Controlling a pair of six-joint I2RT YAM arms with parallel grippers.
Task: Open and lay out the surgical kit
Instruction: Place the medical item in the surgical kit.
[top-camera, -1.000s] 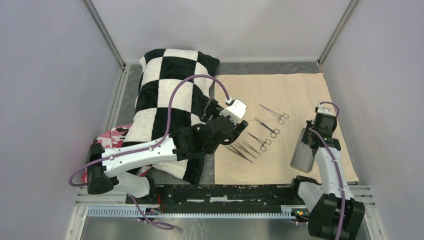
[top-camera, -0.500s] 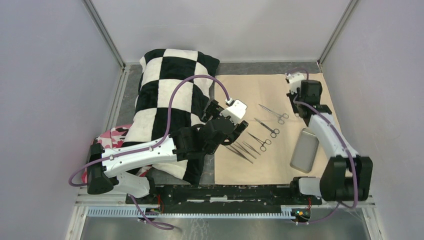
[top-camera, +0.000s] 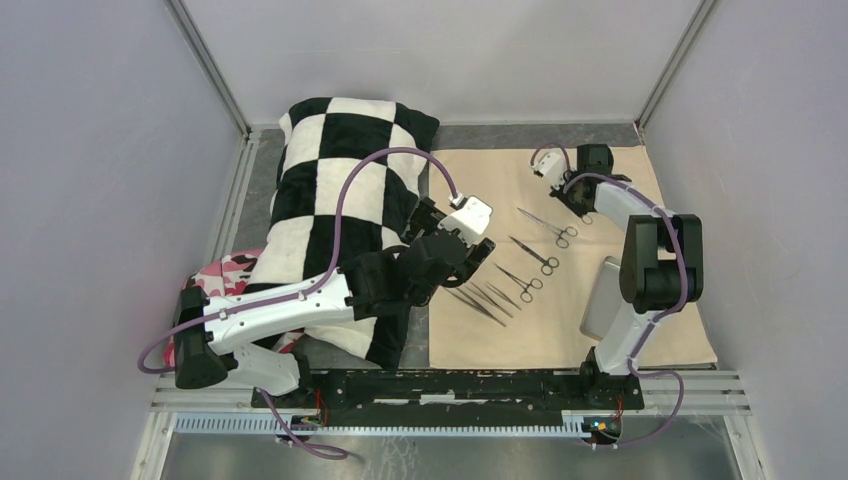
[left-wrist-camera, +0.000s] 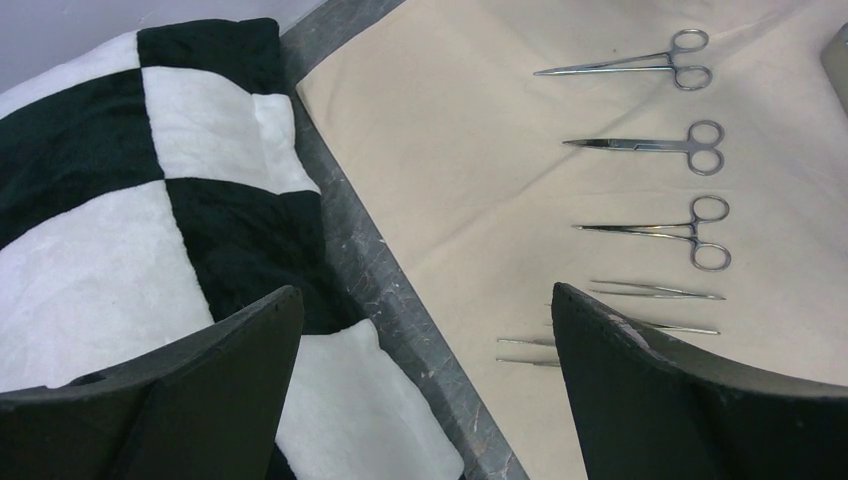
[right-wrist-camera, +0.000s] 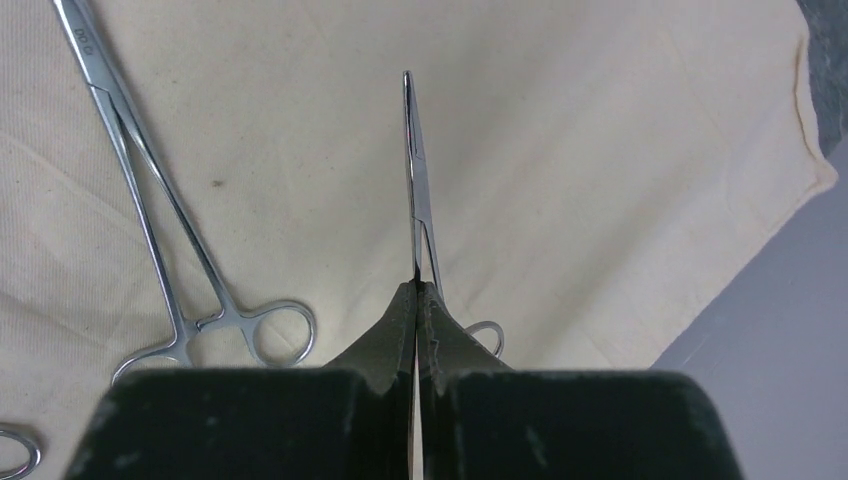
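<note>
The beige cloth wrap (top-camera: 600, 130) lies spread flat on the right. Three scissor-handled forceps (top-camera: 535, 254) lie on it in a row, with thin tweezers (top-camera: 482, 306) nearer me. The grey metal tray (top-camera: 604, 302) sits at the cloth's right front, partly behind my right arm. My right gripper (top-camera: 580, 208) is over the far part of the cloth, shut (right-wrist-camera: 415, 285) on another forceps (right-wrist-camera: 413, 180) whose tips point away; the far laid forceps (right-wrist-camera: 150, 190) lies beside it. My left gripper (left-wrist-camera: 425, 300) is open and empty, above the cloth's left edge near the tweezers (left-wrist-camera: 655, 292).
The black-and-white checkered pillow (top-camera: 340, 200) fills the left side, under my left arm. A pink camouflage cloth (top-camera: 225, 275) pokes out at its near left. Grey walls and metal rails close in the table on three sides.
My right arm has swung from beside the tray at the right front to the far part of the cloth. My left arm has not moved.
</note>
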